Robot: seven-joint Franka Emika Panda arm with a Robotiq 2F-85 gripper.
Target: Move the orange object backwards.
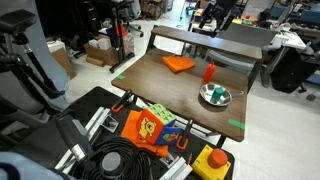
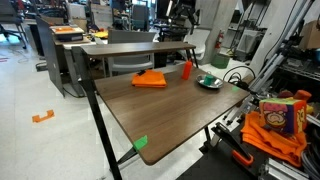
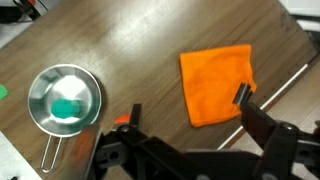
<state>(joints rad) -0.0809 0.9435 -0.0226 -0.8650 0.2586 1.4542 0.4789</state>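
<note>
The orange object, a small upright red-orange cylinder, stands on the wooden table just behind a metal bowl; both show in both exterior views. In the wrist view only a sliver of it shows beside one finger. My gripper is open and empty, high above the table, its fingers framing the edge of a flat orange folded cloth. The bowl has a handle and holds something green.
The flat orange piece lies toward the table's far side. Green tape marks sit at table edges. A colourful box on orange cloth, cables and a red button box lie by the table.
</note>
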